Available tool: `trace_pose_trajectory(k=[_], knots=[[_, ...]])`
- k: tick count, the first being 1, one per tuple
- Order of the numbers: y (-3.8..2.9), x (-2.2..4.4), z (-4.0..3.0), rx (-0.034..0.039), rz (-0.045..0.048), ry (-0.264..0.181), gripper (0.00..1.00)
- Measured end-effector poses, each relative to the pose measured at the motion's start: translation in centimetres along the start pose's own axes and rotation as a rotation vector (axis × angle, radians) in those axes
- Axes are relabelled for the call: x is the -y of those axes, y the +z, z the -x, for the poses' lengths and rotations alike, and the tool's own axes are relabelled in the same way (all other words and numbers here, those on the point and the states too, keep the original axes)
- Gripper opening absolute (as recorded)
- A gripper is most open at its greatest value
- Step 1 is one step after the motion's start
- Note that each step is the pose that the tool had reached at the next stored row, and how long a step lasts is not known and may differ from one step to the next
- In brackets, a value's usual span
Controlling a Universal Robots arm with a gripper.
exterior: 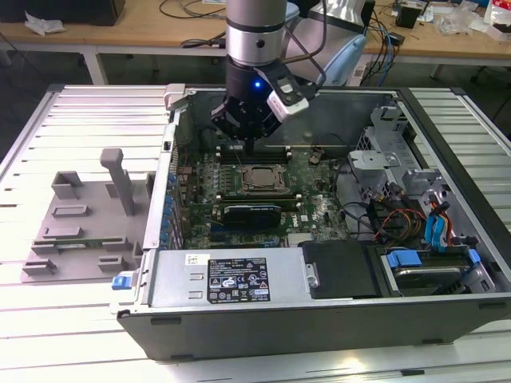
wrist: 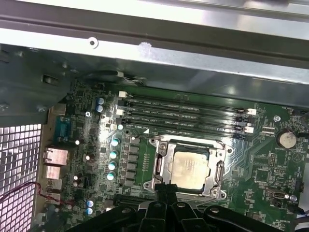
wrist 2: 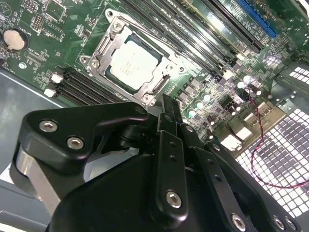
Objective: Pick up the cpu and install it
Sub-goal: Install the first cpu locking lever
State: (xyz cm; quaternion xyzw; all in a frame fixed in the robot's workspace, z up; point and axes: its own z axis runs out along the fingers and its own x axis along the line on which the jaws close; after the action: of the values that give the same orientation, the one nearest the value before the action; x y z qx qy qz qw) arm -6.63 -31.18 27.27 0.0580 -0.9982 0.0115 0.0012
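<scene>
The cpu (exterior: 262, 179), a silvery square chip, lies flat inside the metal-framed socket (exterior: 239, 182) on the green motherboard of the open computer case. It also shows in both wrist views, as the cpu (wrist 2: 133, 64) and the cpu (wrist: 190, 170). My gripper (exterior: 249, 144) hangs just above the board, at the socket's far edge in the exterior view. Its black fingers are pressed together and hold nothing, with the gripper's tip (wrist 2: 166, 104) at the socket frame's edge (wrist: 166, 187).
A long black expansion card (exterior: 251, 214) lies just in front of the socket. Memory slots (wrist: 183, 116) run beside it. The case walls (exterior: 172, 159) enclose the board, with a drive cage and cables (exterior: 399, 215) at the exterior view's right. A grey fixture (exterior: 80, 223) stands outside the case.
</scene>
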Motion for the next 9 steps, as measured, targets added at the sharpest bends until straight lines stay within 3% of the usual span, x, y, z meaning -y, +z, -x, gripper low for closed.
trace_pose_trajectory(k=[9], knots=[[0.13,-0.19,-0.58,0.0001,0.0001,0.000,0.11]])
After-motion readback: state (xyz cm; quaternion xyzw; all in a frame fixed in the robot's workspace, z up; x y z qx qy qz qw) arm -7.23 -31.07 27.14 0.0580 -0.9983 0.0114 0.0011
